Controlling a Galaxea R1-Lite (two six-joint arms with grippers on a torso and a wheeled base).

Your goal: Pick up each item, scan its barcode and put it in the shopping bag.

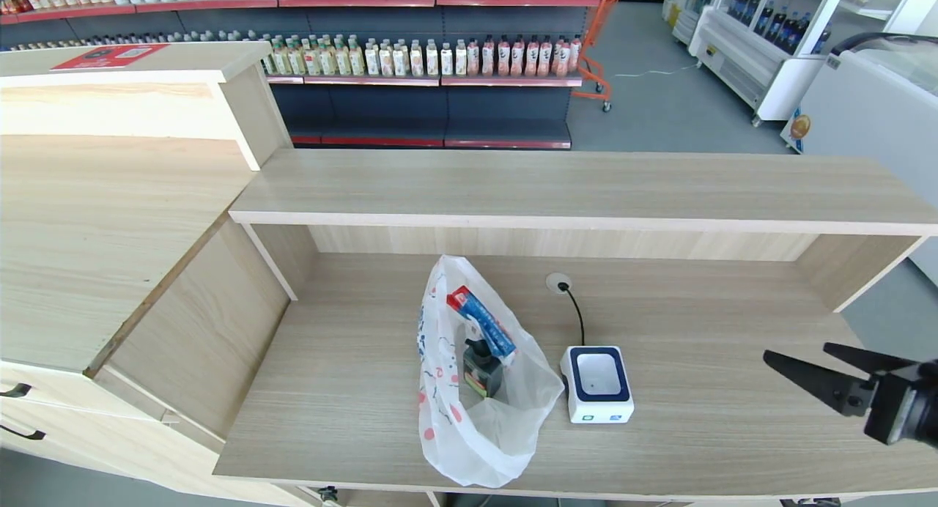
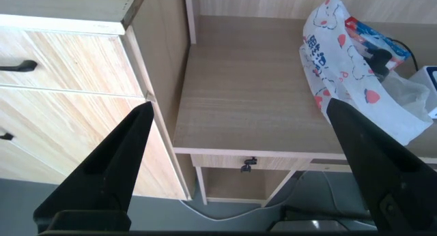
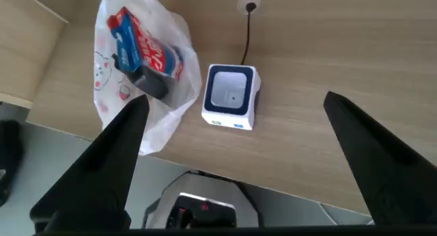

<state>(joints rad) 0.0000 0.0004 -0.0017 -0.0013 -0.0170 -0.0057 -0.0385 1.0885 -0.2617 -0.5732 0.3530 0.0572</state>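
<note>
A translucent white shopping bag (image 1: 480, 412) with red and blue prints lies open on the wooden counter (image 1: 733, 324). Inside it are a red and blue packet (image 1: 484, 322) and a dark bottle (image 1: 482, 368). The bag (image 2: 345, 79) and its packet (image 3: 140, 45) also show in both wrist views. Just right of the bag sits the white barcode scanner (image 1: 597, 382) with a blue-rimmed window, seen too as the scanner (image 3: 231, 96). My right gripper (image 1: 817, 371) hovers open above the counter's right end, empty. My left gripper (image 2: 239, 154) hangs open and empty off the counter's left front corner.
A black cable (image 1: 575, 309) runs from the scanner to a grommet in the counter. A raised shelf (image 1: 586, 192) spans the back of the counter. A tall wooden cabinet (image 1: 95, 243) with drawers (image 2: 61, 113) stands at the left. Store shelves with bottles (image 1: 425, 56) are behind.
</note>
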